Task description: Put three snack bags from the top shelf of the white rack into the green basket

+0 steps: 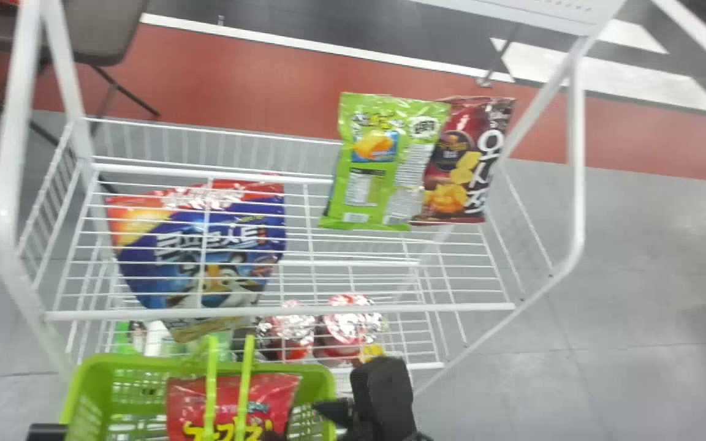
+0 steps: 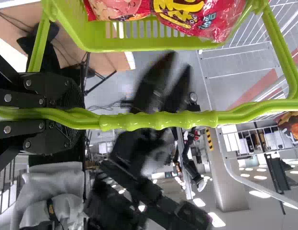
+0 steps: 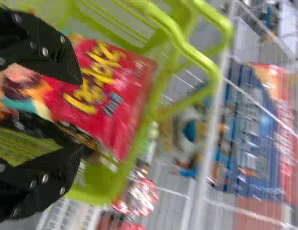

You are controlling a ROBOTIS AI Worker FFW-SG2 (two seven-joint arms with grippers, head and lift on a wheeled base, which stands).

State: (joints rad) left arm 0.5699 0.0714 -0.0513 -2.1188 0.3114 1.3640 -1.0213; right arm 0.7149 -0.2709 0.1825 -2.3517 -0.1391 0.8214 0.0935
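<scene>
Right gripper [image 1: 350, 392], fingers spread apart, is at the green basket [image 1: 144, 362], where a red snack bag [image 1: 274, 397] lies. Left gripper [image 1: 46, 432] has its fingers closed on the basket's handle [image 1: 244, 383]. One green snack bag [image 1: 368, 159] partly covers a dark red snack bag [image 1: 469, 177] on the white rack's [image 1: 279, 311] top shelf.

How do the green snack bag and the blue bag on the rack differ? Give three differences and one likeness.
The green snack bag is mostly bright green; the blue bag has a red upper edge. The green snack bag hides wires behind it, while wires cross in front of the blue bag. The green snack bag looks narrower than the blue bag. Both carry printed pictures.
</scene>
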